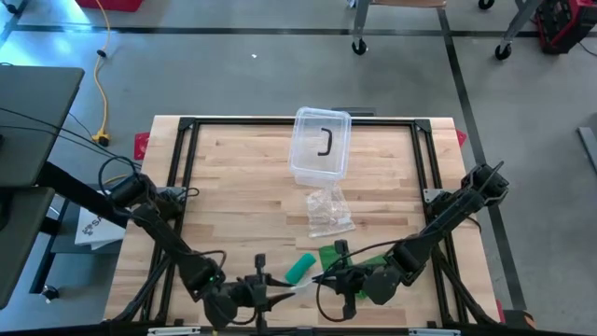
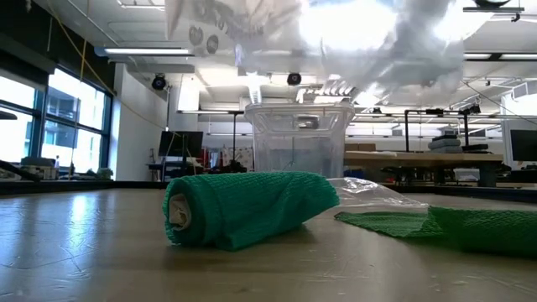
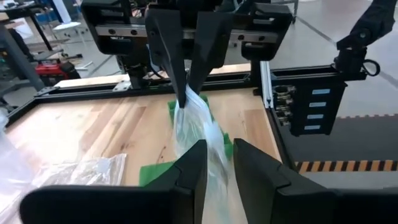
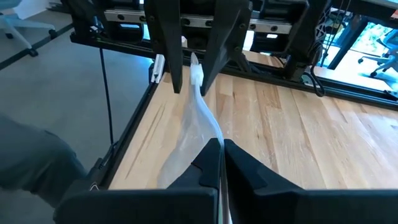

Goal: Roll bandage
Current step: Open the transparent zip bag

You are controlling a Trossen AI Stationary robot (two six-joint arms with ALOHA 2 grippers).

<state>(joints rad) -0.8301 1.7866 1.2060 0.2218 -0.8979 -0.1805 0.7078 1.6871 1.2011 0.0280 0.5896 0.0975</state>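
Observation:
A rolled green bandage (image 2: 243, 208) lies on its side on the table near the front edge (image 1: 300, 269). Beside it a flat green strip of bandage (image 2: 453, 225) lies spread on the wood (image 1: 334, 254). Above them my two grippers face each other, and a clear plastic bag (image 3: 196, 127) runs between them. My right gripper (image 4: 222, 146) is shut on the bag. My left gripper (image 3: 219, 149) is open, with one finger on either side of the bag's other end (image 4: 196, 71). My right gripper pinches one end of the clear bag (image 3: 186, 107) between its two shut fingers, coming level from the table's right side. The bag is lifted clear of the table and droops slack toward the left gripper. My left gripper stands around the bag's other end; I cannot tell whether a finger touches it.
A clear lidded container (image 1: 320, 142) stands at the far middle of the table, with a second crumpled plastic bag (image 1: 329, 210) in front of it. A black frame (image 1: 187, 123) runs along the table's edges.

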